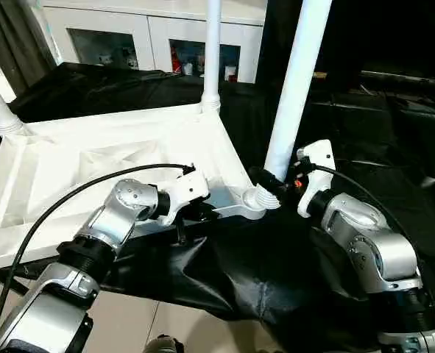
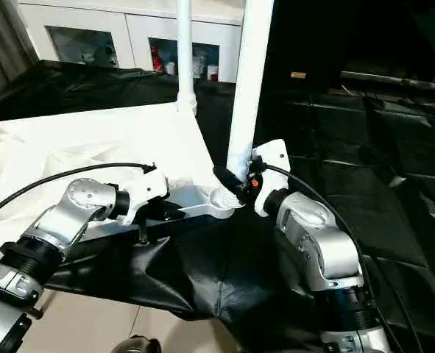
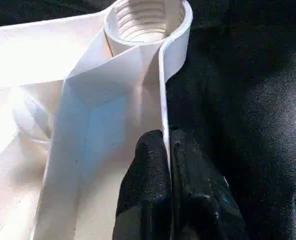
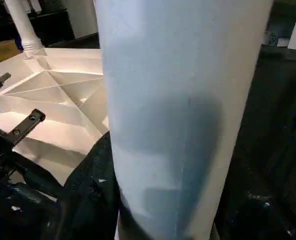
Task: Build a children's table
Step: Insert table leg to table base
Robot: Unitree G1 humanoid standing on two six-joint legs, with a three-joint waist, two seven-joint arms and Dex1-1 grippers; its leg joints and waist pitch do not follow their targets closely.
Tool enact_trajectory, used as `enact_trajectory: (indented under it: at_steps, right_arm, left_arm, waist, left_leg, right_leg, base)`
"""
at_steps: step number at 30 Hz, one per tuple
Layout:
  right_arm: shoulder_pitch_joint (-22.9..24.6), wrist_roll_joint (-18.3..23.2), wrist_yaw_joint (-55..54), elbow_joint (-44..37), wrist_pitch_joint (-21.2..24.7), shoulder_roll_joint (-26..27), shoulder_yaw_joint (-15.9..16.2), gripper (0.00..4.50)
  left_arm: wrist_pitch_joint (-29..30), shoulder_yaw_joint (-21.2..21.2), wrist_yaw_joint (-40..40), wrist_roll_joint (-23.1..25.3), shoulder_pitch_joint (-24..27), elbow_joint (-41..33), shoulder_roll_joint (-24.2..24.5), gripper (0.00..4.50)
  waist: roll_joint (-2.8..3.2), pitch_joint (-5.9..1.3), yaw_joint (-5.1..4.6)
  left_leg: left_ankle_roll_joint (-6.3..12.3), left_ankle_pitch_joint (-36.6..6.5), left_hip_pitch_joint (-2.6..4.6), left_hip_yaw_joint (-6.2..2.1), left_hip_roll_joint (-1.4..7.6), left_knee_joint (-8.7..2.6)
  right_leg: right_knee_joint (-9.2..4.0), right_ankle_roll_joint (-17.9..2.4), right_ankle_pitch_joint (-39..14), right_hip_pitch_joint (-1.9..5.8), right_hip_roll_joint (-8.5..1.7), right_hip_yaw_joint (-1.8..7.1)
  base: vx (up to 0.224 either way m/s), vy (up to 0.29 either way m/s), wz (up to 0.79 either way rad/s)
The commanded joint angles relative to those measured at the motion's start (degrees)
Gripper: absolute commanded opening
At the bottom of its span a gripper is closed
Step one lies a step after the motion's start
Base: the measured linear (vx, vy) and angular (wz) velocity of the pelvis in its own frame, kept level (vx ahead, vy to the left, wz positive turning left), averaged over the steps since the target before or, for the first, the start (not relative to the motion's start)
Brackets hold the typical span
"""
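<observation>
Looks like some indoor lab or demo room: black cloth [image 1: 224, 272] is draping over the work surface, and a white cabinet [image 1: 151, 33] with glass doors is standing at the back edge.

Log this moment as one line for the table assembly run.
left gripper: shut on tabletop rim | right gripper: holding leg upright at near corner socket | two far legs already standing
</observation>
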Motion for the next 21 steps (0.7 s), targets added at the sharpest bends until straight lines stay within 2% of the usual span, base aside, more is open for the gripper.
enact_trajectory:
  at_steps: [1,21]
  right_arm:
    - [-0.67,0.12,-0.13,-0.33,0.52,-0.01,-0.73,1.93]
    - [-0.67,0.12,-0.13,-0.33,0.52,-0.01,-0.73,1.93]
  left_arm:
    - [-1.61,1.92,0.86,-0.64,0.66,-0.22,-0.40,0.00]
    - [-1.61,1.92,0.86,-0.64,0.66,-0.22,-0.40,0.00]
  waist:
    - [-1.25,-3.68,0.13]
    - [-1.26,-3.66,0.13]
  left_leg:
    - [-2.23,-22.07,1.58,-1.34,1.93,-4.73]
    - [-2.17,-21.88,1.55,-1.35,1.93,-4.75]
  right_leg:
    - [-5.21,-6.57,-24.75,1.48,-2.52,1.84]
    - [-5.22,-6.49,-24.94,1.49,-2.52,1.82]
  base:
    - [0.000,0.000,0.00]
    - [0.000,0.000,0.00]
